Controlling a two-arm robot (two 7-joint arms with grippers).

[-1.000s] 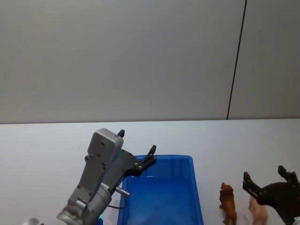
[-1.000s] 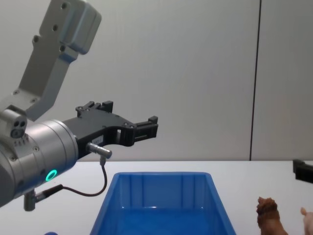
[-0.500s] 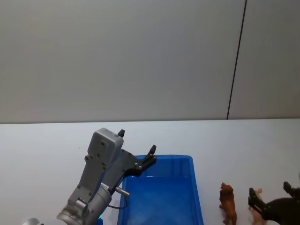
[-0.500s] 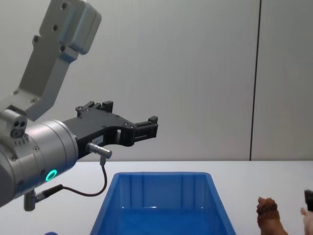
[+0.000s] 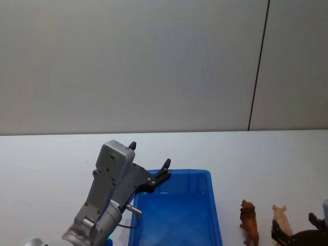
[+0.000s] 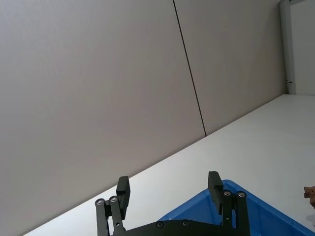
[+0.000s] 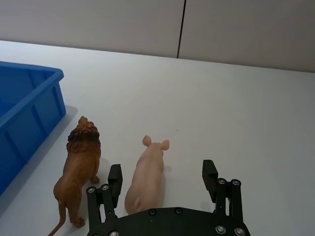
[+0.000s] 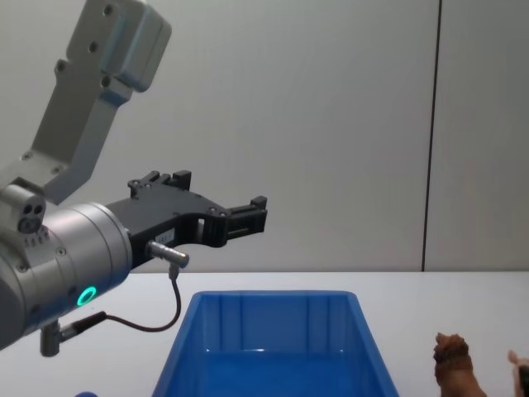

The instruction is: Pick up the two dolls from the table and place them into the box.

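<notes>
Nearest us, the right gripper (image 7: 162,169) hangs low with its jaws spread on either side of the pink pig (image 7: 147,179), not yet pinching it. The risk we see is that one finger (image 7: 114,178) sits in the narrow gap beside the brown lion (image 7: 81,164), possibly grazing it, so descending or closing could tip the lion over. Both animals stand on the white table (image 7: 236,113), right of the blue box (image 7: 29,105), with their long axes running near-to-far and heads toward the back wall. Farther left, the left gripper (image 5: 149,154) hovers, jaws apart, above the box's rim.
</notes>
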